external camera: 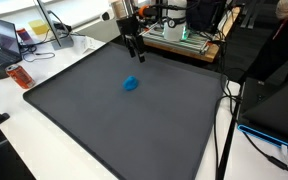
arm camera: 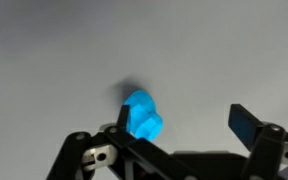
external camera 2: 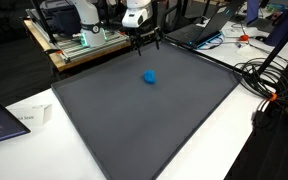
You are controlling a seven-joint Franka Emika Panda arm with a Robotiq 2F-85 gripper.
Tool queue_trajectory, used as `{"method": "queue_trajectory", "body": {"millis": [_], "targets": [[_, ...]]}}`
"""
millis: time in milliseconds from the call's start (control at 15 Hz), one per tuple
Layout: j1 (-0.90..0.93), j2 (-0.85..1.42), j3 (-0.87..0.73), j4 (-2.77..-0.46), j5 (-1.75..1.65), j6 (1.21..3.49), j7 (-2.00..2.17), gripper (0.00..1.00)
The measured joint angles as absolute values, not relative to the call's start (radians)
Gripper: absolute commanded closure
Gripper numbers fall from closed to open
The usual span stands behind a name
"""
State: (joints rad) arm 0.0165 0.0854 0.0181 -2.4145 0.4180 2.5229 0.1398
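Note:
A small bright blue object (external camera: 131, 84) (external camera 2: 150, 76) lies on the dark grey mat (external camera: 134, 130) (external camera 2: 144, 120), towards its far half. My gripper (external camera: 135, 52) (external camera 2: 142, 42) hangs in the air above the mat's back edge, apart from the object, in both exterior views. In the wrist view the blue object (arm camera: 142, 115) shows well below, just by the left finger (arm camera: 121, 115), partly hidden by the gripper body. The gripper (arm camera: 184, 122) is open with nothing between its fingers.
Behind the mat stands a wooden board with electronics (external camera: 179, 38) (external camera 2: 84, 40). A laptop (external camera: 6, 40) and an orange item (external camera: 19, 75) sit beside the mat. A white box (external camera 2: 34, 115) and cables (external camera 2: 274, 75) flank the mat.

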Motion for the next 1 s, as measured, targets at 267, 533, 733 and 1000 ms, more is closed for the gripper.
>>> {"method": "queue_trajectory", "body": {"millis": [267, 533, 733, 1000], "targets": [[0.016, 0.088, 0.018, -2.406, 0.42, 2.523, 0.139, 0.0], [0.016, 0.109, 0.019, -2.393, 0.439, 2.523, 0.139, 0.0], [0.015, 0.176, 0.023, -2.348, 0.486, 2.524, 0.137, 0.0], [0.008, 0.284, 0.026, -2.292, 0.515, 2.547, 0.13, 0.0]]}}
